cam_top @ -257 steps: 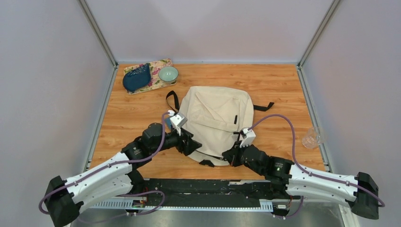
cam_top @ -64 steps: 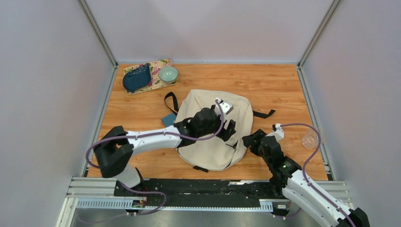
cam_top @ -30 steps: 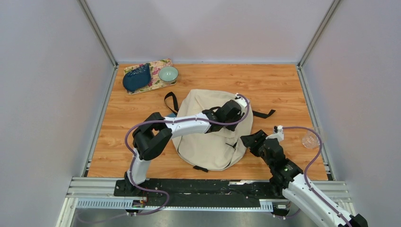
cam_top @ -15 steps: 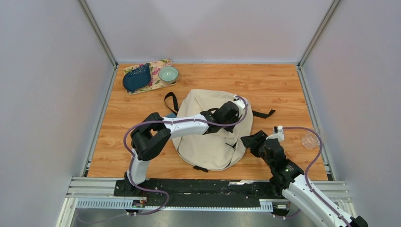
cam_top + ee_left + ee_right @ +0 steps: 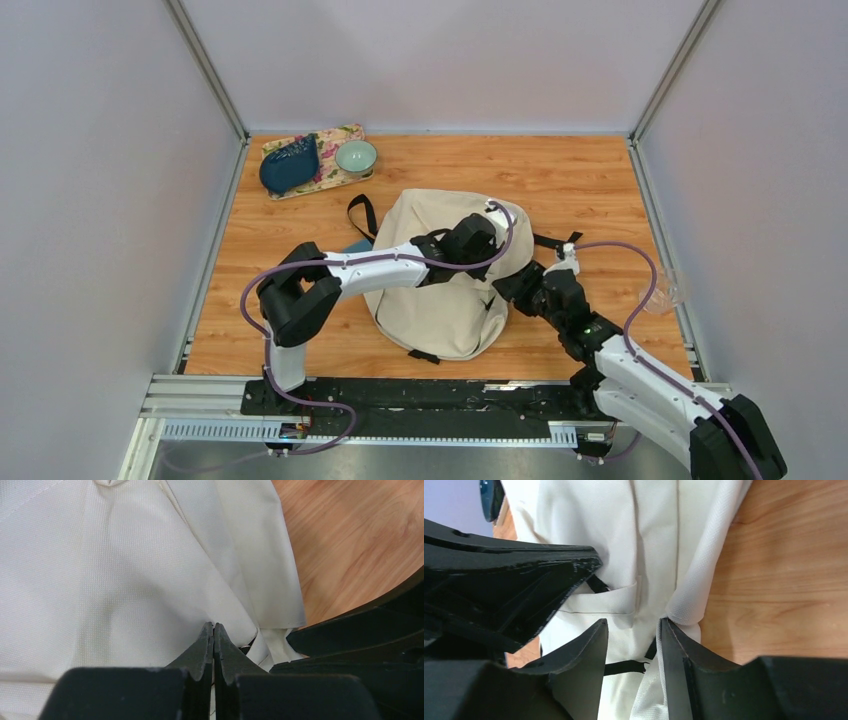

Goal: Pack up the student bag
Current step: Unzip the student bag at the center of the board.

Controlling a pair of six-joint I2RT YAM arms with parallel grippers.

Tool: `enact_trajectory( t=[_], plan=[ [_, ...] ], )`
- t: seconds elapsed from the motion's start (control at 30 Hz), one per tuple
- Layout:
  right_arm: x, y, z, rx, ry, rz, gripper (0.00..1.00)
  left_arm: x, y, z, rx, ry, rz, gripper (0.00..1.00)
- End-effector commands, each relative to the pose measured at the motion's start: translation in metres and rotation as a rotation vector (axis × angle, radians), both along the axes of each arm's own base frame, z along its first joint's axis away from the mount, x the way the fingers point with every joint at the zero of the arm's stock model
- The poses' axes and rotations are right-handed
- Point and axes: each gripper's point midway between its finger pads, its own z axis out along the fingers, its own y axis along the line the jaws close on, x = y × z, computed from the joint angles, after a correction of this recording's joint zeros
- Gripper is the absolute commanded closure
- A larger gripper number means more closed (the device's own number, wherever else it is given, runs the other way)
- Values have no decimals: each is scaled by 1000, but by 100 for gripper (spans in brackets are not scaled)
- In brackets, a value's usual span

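The student bag [image 5: 440, 300] is a cream fabric backpack lying flat mid-table. My left gripper [image 5: 488, 246] reaches across it to its right side. In the left wrist view the left gripper [image 5: 213, 625] is shut, tips pressed into a fold of the bag [image 5: 125, 570]; whether cloth is pinched I cannot tell. My right gripper [image 5: 505, 287] is at the bag's right edge. In the right wrist view the right gripper [image 5: 633, 622] is open, with the bag's rolled edge [image 5: 694, 590] and a black zipper pull [image 5: 624, 667] between its fingers.
A floral mat [image 5: 340, 135] at the back left holds a dark blue pouch [image 5: 290, 165] and a pale green bowl [image 5: 356, 156]. A small blue item [image 5: 356, 246] lies by the bag's left side. A clear cup [image 5: 660, 290] stands at the right edge. Black straps [image 5: 362, 212] trail from the bag.
The left gripper has shut on the bag's right side. The right arm has moved forward to the bag's right edge and its jaws have opened.
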Motion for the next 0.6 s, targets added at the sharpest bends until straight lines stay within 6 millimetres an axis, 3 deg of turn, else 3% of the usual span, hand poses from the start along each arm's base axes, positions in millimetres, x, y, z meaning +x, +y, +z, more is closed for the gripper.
enact_trajectory(
  t=[0.0, 0.03, 0.07, 0.1, 0.17, 0.3, 0.57],
  plan=[
    [18, 13, 59, 71, -151, 22, 54, 0, -2, 30, -75, -27, 2, 100],
    [21, 5, 61, 46, -154, -18, 53, 0, -1, 33, -82, -33, 3, 100],
    [21, 0, 75, 48, -195, -35, 52, 0, 0, 32, -81, -32, 4, 100],
    [17, -8, 67, 4, -165, -50, 51, -1, 1, 34, -85, -34, 4, 100],
    [15, -18, 78, -3, -208, -84, 49, -1, 1, 36, -92, -37, 2, 100],
    [9, -26, 82, -13, -221, -94, 48, 0, 3, 40, -100, -44, 5, 100],
    [11, 3, 51, 64, -145, -7, 52, 0, 6, 44, -108, -49, 8, 100]
  ],
)
